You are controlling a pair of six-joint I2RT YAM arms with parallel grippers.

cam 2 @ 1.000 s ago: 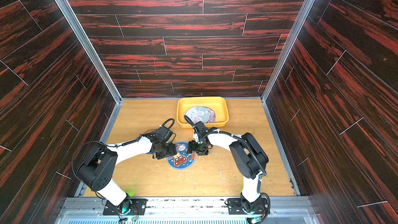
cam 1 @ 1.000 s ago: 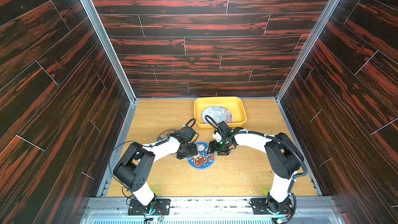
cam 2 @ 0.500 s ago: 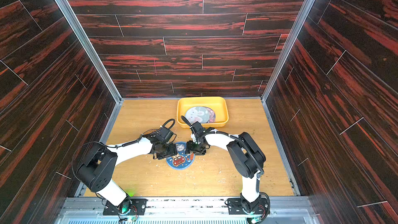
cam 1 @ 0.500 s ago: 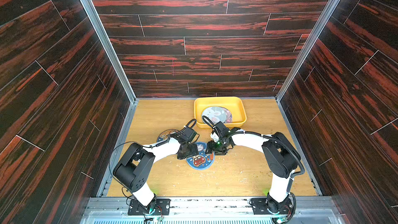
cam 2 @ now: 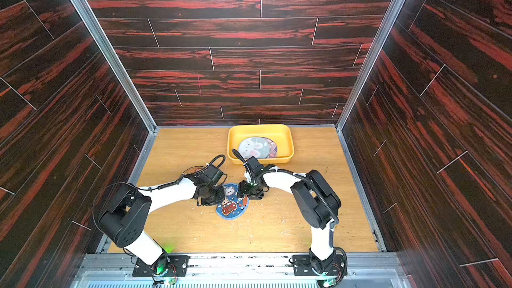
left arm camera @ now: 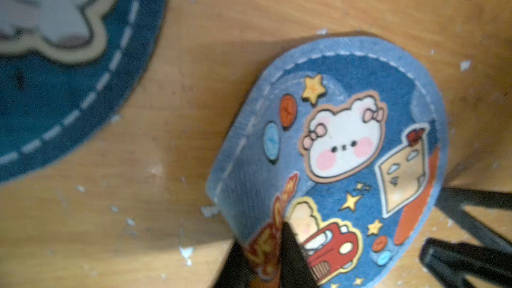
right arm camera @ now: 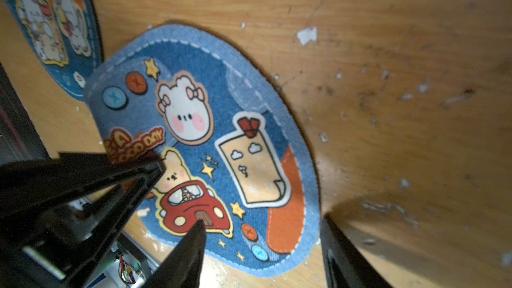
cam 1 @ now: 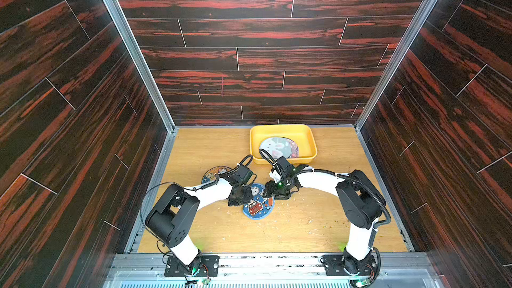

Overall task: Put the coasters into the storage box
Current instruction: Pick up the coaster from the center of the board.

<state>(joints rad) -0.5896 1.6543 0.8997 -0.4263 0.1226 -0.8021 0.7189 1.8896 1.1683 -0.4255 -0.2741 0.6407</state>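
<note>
The blue car coaster (cam 1: 259, 205) lies on the wooden tabletop (cam 1: 304, 225), directly between our two claws. Its rim on the left claw's side curls up off the wood. The left claw (left arm camera: 266, 253) is pinched tight on that raised rim beside the orange lettering, and the rest of the disc lies flat. The right claw (right arm camera: 261, 223) stands wide over the opposite rim. One fingertip (right arm camera: 198, 229) hangs above the red car print, and its partner is just outside the edge, over bare wood. We cannot tell whether either tip touches.

Behind the left claw, partly under its wrist, a darker blue cartoon coaster (cam 1: 212, 174) lies flat. It is near the car coaster but apart from it, with a strip of wood between their edges. Beyond the right claw sits the yellow storage box (cam 1: 255, 141), at the back of the tabletop and well apart from the pinched disc. Inside it a grey bunny coaster (cam 1: 278, 148) rests on a second disc (cam 2: 274, 147) whose rim peeps out. On the base side of both claws the wood is open, flecked with pale crumbs. Dark wood-grain wall panels (cam 1: 83, 112) close in three sides.

Both arms reach inward from their bases at the front rail (cam 1: 263, 263), elbows spread outward and forearms low and converging. Their wrists bend down so the claws face each other across the coaster.
</note>
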